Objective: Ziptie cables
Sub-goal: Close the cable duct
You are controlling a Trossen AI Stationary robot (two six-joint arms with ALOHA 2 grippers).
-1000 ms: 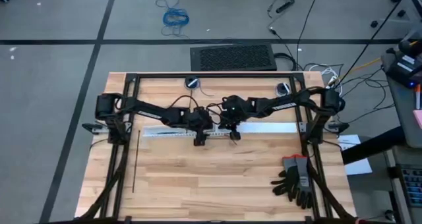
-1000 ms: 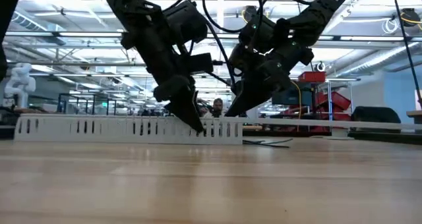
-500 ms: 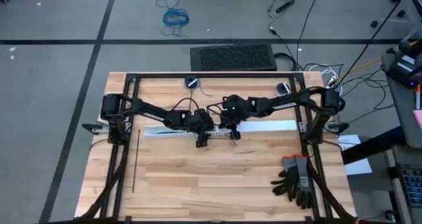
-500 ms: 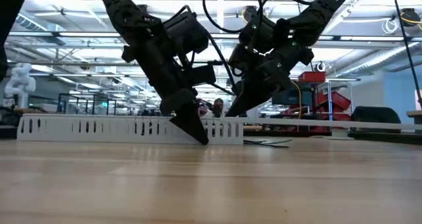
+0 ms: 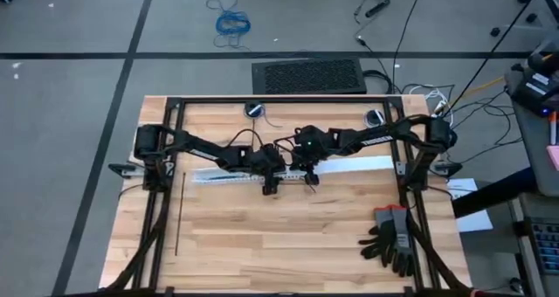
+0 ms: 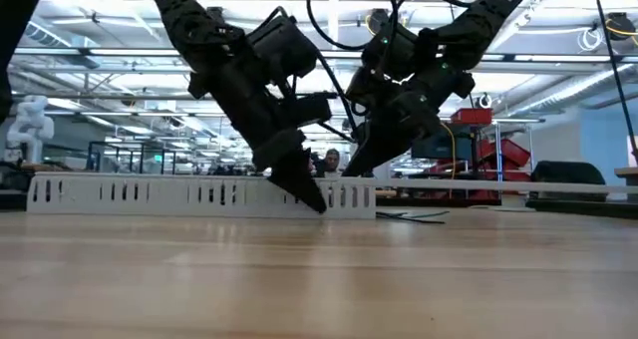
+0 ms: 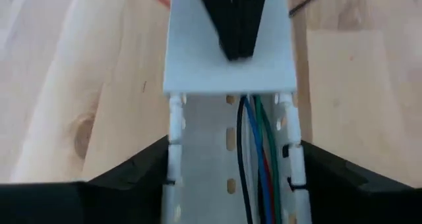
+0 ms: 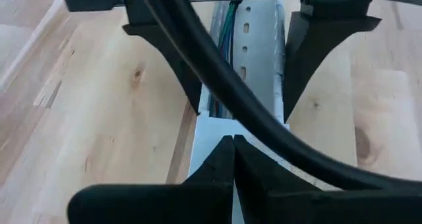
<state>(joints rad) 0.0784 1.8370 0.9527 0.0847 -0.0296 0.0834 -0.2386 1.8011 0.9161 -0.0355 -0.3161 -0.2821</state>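
Observation:
The cables, blue, green, red and dark wires, lie inside the white slotted duct, which rests flat on the table. A flat white cover lies in line with the duct and meets its right end. My left gripper straddles the duct at that end. My right gripper is shut with its tips on the cover. One ziptie, a thin black strip, lies on the table's left part. My left gripper pinches the duct's two slotted side walls between its fingers, near the duct's right end. The fingers slant down from above and lie across the duct. The duct stays flat on the table. My right gripper presses its shut fingertips on the cover's top, close to the end that meets the duct. It slants down from above and from the right.
Black gloves lie at the near right. A black metal frame runs around the table's far and side edges. Thin dark strands lie on the wood just right of the duct. Bare wood fills the near half.
My left gripper has gone a little toward the table's right edge and down. The duct has slid with it along the table toward the cover. My right gripper has kept its place.

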